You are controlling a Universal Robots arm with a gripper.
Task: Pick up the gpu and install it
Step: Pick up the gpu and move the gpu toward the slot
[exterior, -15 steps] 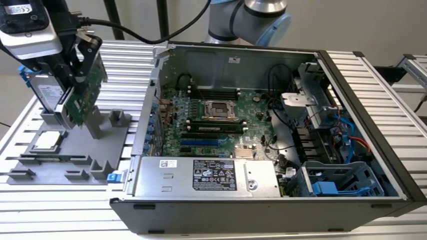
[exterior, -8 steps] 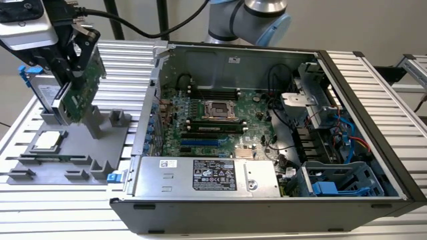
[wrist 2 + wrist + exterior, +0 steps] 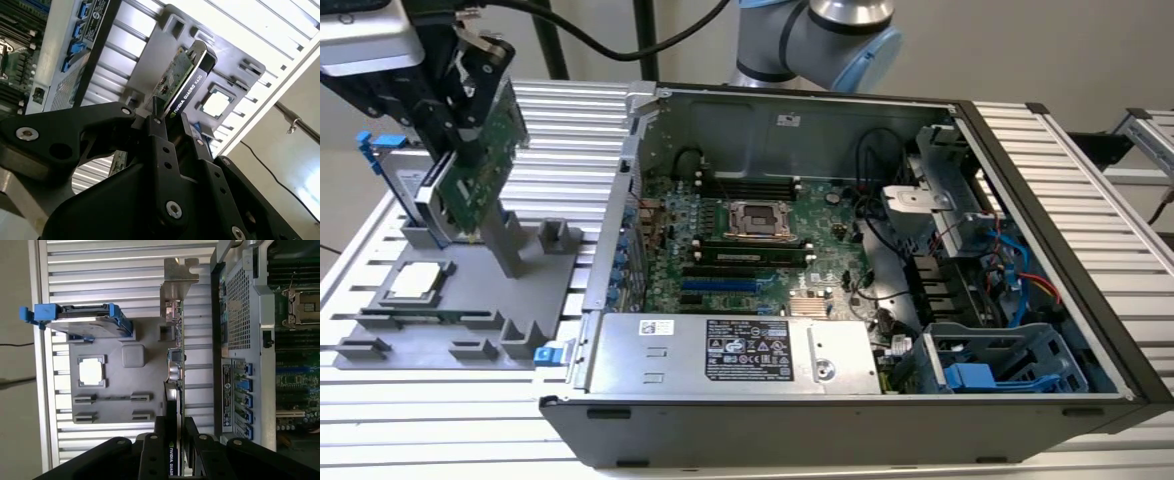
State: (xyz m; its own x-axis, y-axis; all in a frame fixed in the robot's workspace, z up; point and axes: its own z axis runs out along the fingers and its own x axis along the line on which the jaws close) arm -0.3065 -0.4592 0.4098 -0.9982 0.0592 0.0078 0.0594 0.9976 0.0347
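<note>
A black two-fingered pincer [image 3: 454,120] is clenched on the gpu [image 3: 478,165], a thin flat rectangular card with a green circuit board on one face, a black cover on the other and a silver metal bracket at one end. In the exterior view the card stands on edge, slightly tilted, at the exterior view's left. It is above a grey moulded plastic holder tray [image 3: 467,300] that lies on the ribbed silver metal tabletop [image 3: 440,420].

In both wrist views the fingers [image 3: 161,432] press on the card's two flat faces. In the first wrist view the bracket [image 3: 177,277] is at the end away from them. This grip probably leaves the connector edge free and keeps the card straight for a slot.

The tray seems made to stand parts upright so their faces can be reached. A silver hard drive with blue rails [image 3: 394,175] stands on edge just beside the card. A small square silver CPU chip [image 3: 420,282] lies flat in a recess.

The open black and silver computer case [image 3: 787,440] sits to the exterior view's right, apart from the card, with its green motherboard [image 3: 720,260] facing up.

The card's lower edge is in view in the exterior view, and it is clear of the tray. The grey and blue robot arm [image 3: 821,35] is cut off at the frame's upper edge.
</note>
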